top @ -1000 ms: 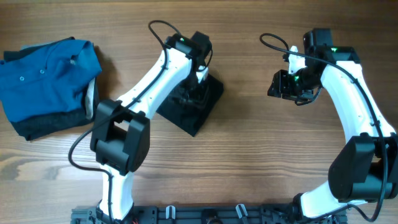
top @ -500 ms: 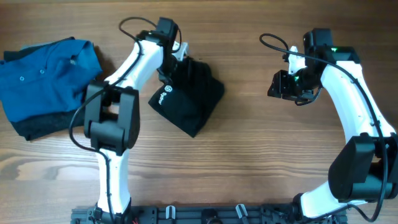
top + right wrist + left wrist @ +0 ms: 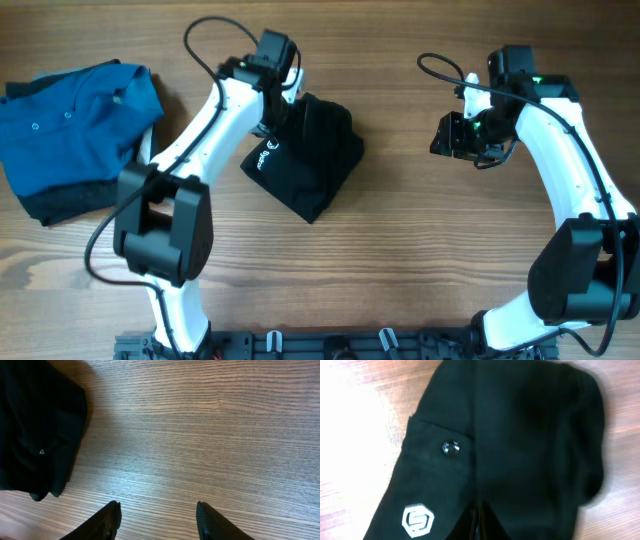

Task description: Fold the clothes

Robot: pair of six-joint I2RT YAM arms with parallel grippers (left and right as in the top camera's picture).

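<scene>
If closed, left gripper [image 3: 478, 522] against shirt [image 3: 530, 435]

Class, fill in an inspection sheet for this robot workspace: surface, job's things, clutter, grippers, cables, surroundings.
Surface: wooden table, grain visible.
Job's things: black shirt folded into a compact bundle, with logo and button showing.
Clutter: blue shirt lying on dark grey garment, on the left arm's side.
Grippers: left gripper at the black shirt's edge, jaws unreadable; right gripper jaws open above wood, holding nothing.
Cables: left cable and right cable loop at the wrists.
Surroundings: black rail along the near edge.
</scene>
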